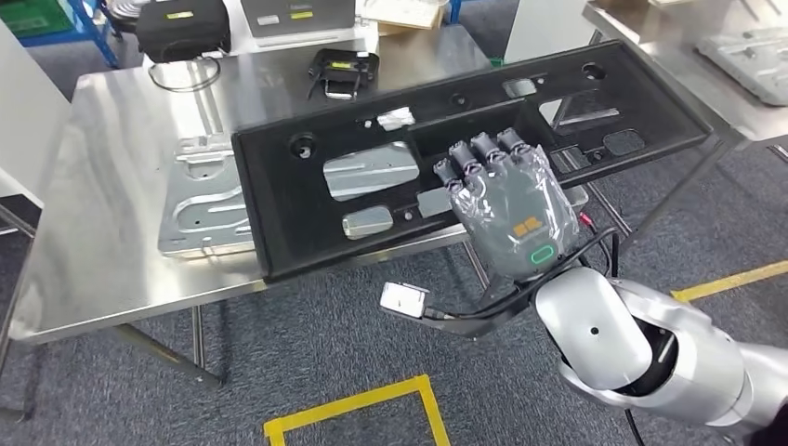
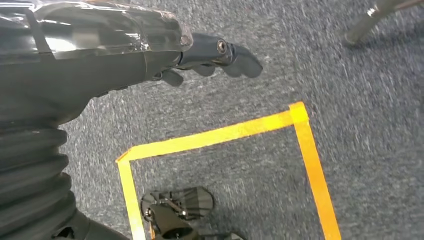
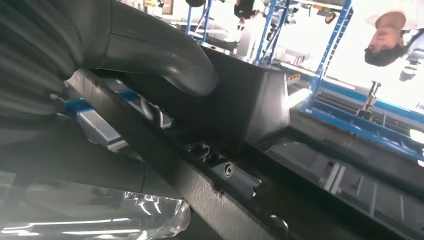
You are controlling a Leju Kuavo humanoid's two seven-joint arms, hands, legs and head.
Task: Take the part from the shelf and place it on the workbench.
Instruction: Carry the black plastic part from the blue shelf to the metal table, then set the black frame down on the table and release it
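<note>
Grey carpet with yellow floor tape (image 1: 358,406) runs under a steel workbench (image 1: 102,214), and beyond it sit a second steel table (image 1: 669,37) and blue racking (image 3: 320,55). At the front of the scene the right hand (image 1: 509,200) grips a long black plastic part (image 1: 307,200), with its fingers (image 1: 474,158) hooked over the edge of a central opening and its back toward the camera. The part stretches away from the hand to both sides, tilted, with its far end rising toward the second table and its near end over the workbench. Seen through the part's cut-outs, just beyond the hand, a stamped metal sheet (image 1: 200,209) lies flat on the workbench. Farther from the hand, at the workbench's back edge, rest a small black device (image 1: 344,72) and a black case (image 1: 183,26). The right wrist view shows the thumb (image 3: 165,55) pressed against the part's smooth black wall. The left hand (image 2: 215,55) hangs over the carpet, with its fingers loosely curled and holding nothing.
</note>
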